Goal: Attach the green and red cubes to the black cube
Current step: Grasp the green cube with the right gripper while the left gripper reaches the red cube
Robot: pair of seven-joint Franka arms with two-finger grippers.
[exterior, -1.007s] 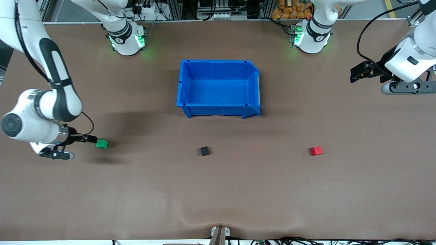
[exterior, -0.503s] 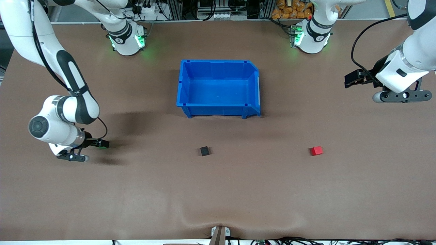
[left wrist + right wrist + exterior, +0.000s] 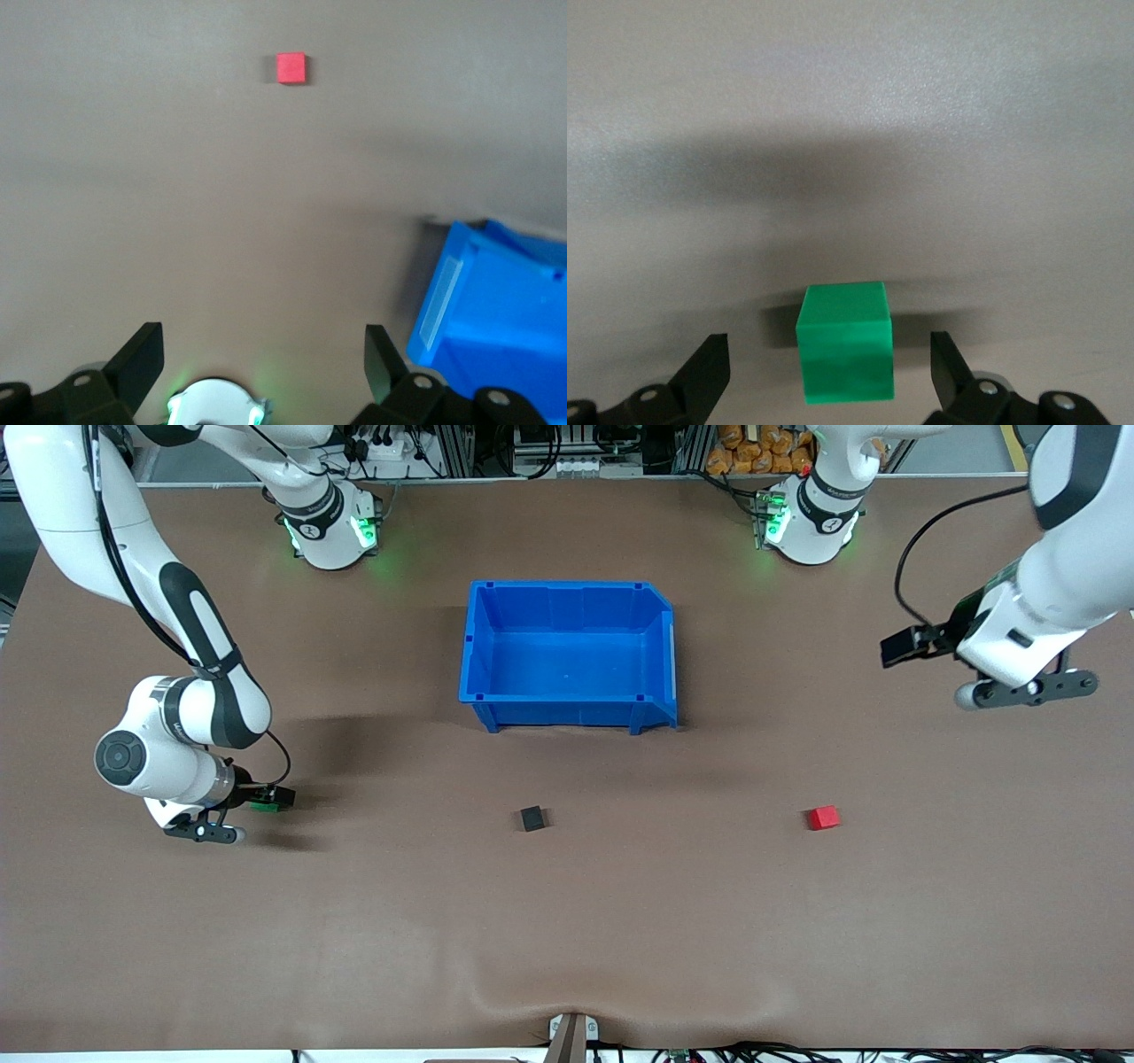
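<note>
Your right gripper sits low at the green cube, toward the right arm's end of the table. In the right wrist view the fingers stand wide, one on each side of the green cube, with clear gaps to both faces; nothing is clamped yet. The cube rests flat on the table, square to the fingers.

Your left gripper hangs in the air over bare table toward the left arm's end, its fingers also spread wide and empty. Its wrist view looks across at the red cube, well apart from it, with a corner of the bin at the edge.

The red cube, the black cube and the green one lie in a rough line, nearer the front camera than the bin, with the black one in the middle and well apart from both others.

You look to be at the first grasp: green is bracketed, red is only being approached. Next you likely need to settle the right fingers fully over the green cube and close squarely on its side faces. Then bring the left gripper over the red cube and lower it.
</note>
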